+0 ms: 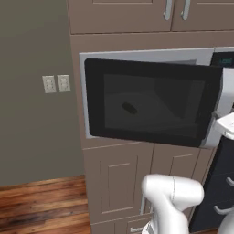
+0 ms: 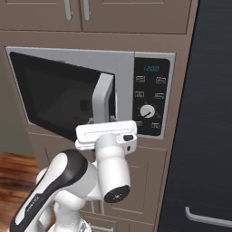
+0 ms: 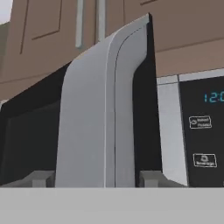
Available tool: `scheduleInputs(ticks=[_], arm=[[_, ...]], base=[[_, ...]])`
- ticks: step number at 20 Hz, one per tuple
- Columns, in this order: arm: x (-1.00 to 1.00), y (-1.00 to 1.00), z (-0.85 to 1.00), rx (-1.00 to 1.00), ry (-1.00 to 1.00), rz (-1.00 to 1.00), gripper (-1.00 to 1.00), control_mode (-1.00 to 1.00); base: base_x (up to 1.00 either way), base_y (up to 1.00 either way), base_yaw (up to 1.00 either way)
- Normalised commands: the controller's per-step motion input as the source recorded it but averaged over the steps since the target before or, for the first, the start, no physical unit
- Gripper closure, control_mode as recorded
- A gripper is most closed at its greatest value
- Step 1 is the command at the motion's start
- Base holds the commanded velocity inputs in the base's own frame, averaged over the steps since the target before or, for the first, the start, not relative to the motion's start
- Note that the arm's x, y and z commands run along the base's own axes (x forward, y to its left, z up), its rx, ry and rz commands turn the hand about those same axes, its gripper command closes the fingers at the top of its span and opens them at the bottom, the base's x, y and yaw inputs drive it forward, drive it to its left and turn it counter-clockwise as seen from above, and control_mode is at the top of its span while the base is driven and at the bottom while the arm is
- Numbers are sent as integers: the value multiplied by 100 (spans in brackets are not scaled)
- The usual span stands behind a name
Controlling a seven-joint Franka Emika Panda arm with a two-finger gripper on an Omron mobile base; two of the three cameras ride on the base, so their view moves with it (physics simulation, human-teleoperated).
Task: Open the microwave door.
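Nearest the cameras, the robot's white arm rises from below and bends forward, its wrist ending just below the free edge of the microwave door. In the hand view, the gripper shows two grey finger tips spread wide, one on either side of the door's silver-grey bar handle. The handle stands upright between them. Whether the tips press on it or merely flank it cannot be told from these views.

The door itself is a wide, glossy black panel with a dark window. It is hinged on its left side and stands partly open, its handle edge swung out from the frame toward the robot. In the left base view the door angles outward, with a strip of the grey frame visible above it.

Behind the door sits the microwave, built into brown cabinets. Its black control panel is on the right, with a lit clock and a white knob.

The door looks only partway through its swing, so the step in hand is likely to carry it further open. To do this well, the hand should probably follow a curved path around the left-side hinge, turning with the handle rather than pulling straight back, so the bar does not slip out from between the tips
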Motion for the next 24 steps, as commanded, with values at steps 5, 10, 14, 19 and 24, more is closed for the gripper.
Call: scheduleInputs(ticks=[5,10,14,19,24], arm=[[-100,0,4,0,-9,8,100,-100],[-100,1,3,0,-8,8,-100,-100],[-100,-16,20,3,-14,8,-100,-100],[-55,-76,30,14,-5,6,-100,-100],[41,-33,5,8,26,13,-100,-100]], base=[[0,0,0],[0,0,0],[0,0,0],[0,0,0],[0,0,0]])
